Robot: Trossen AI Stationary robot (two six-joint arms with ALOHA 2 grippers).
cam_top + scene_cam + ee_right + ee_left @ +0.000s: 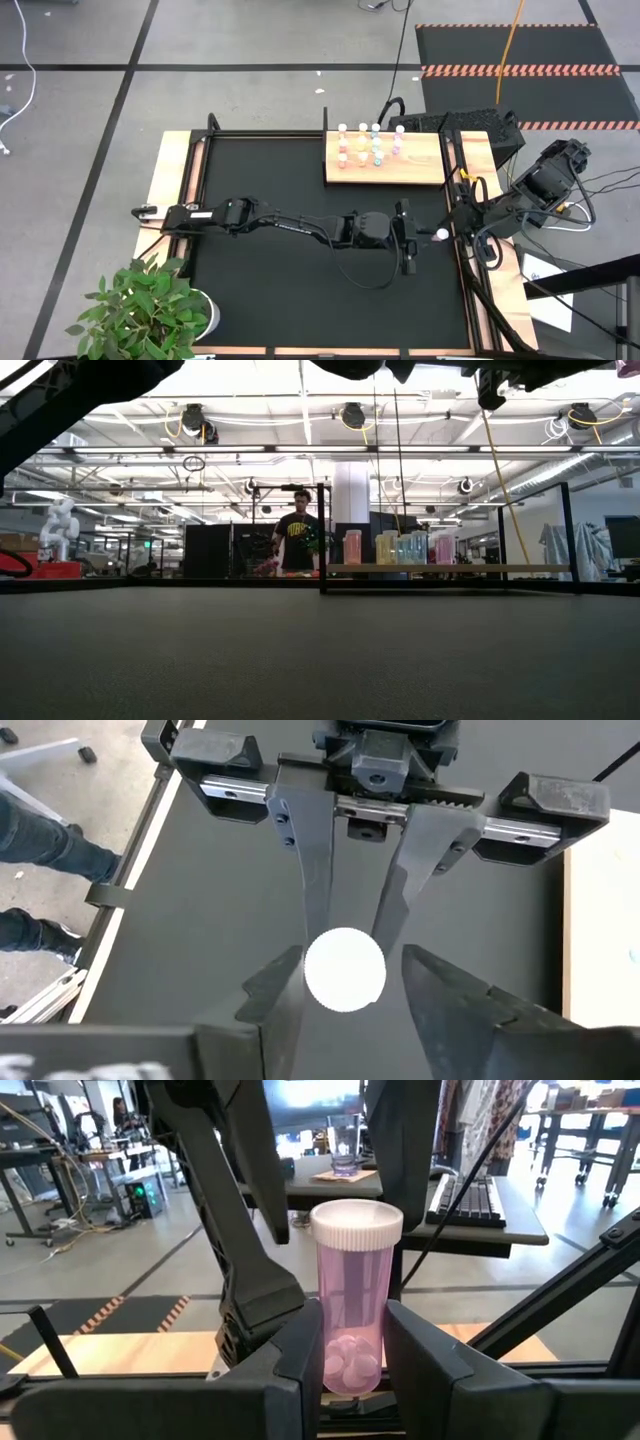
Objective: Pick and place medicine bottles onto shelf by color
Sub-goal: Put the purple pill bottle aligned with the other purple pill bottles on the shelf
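A pink-violet medicine bottle (352,1290) with a white cap (441,235) hangs upright over the black mat's right side. My left gripper (352,1370), reaching level toward the table's right edge, is shut on it. My right gripper (345,995) slants down from the right, open. Its fingers stand on either side of the cap (345,970), and I cannot tell whether they touch it. Several more bottles (362,145) stand upright on the wooden shelf (420,165) at the mat's far right, also seen in the low view (400,548). My left gripper pinches the lower part of the bottle's body (350,1365) between its two fingers. The fingers lie level and come from the table's left. The bottle stands upright in the hold with its cap up, lifted clear of the mat.
A potted plant (150,305) stands at the near left corner. A wooden frame (170,170) edges the black mat (280,300), which has free room at its near and left parts. Papers (550,290) lie off the right side. A person (298,540) stands in the room beyond.
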